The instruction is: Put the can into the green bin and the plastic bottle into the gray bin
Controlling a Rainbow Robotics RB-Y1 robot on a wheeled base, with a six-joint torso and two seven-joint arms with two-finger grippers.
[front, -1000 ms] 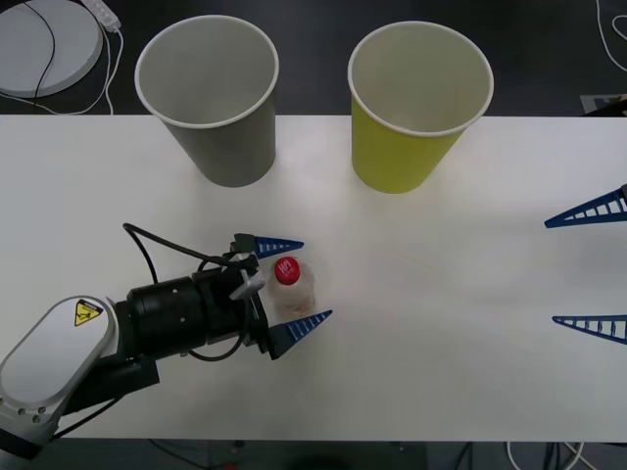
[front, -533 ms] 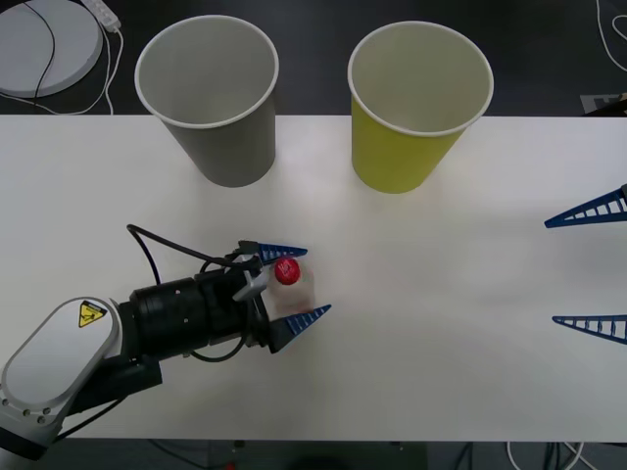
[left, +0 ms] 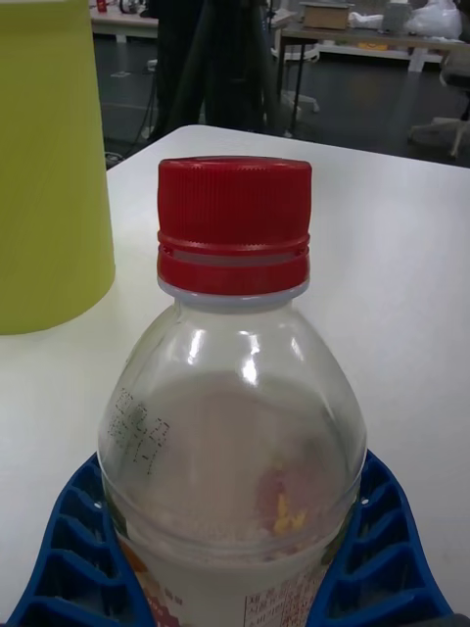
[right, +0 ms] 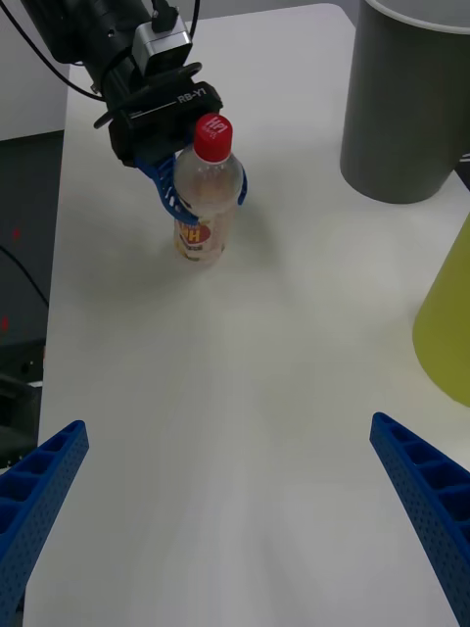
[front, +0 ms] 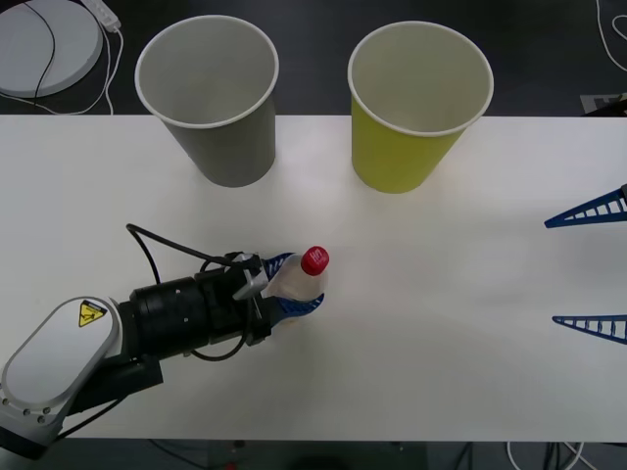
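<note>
Left hand (front: 290, 286) is clenched on the plastic bottle (front: 297, 276), blue fingers (left: 392, 549) wrapped around the upper-middle body on both sides. Bottle sits near desk (front: 441, 343) centre-left, red cap (front: 314, 259) leaning toward 1 o'clock from the hand in the front view; the right wrist view shows its base at or just above the desk surface, can't tell which. Gray bin (front: 214, 98) is upright at 11 o'clock from the bottle, at the far edge of the desk. Green bin (front: 416, 103) is upright at 1 o'clock from it, beside the gray one but not touching. Right hand (front: 588, 269) is at the desk's right edge, 3 o'clock from the bottle, well apart, fingers spread wide, gripping nothing.
</note>
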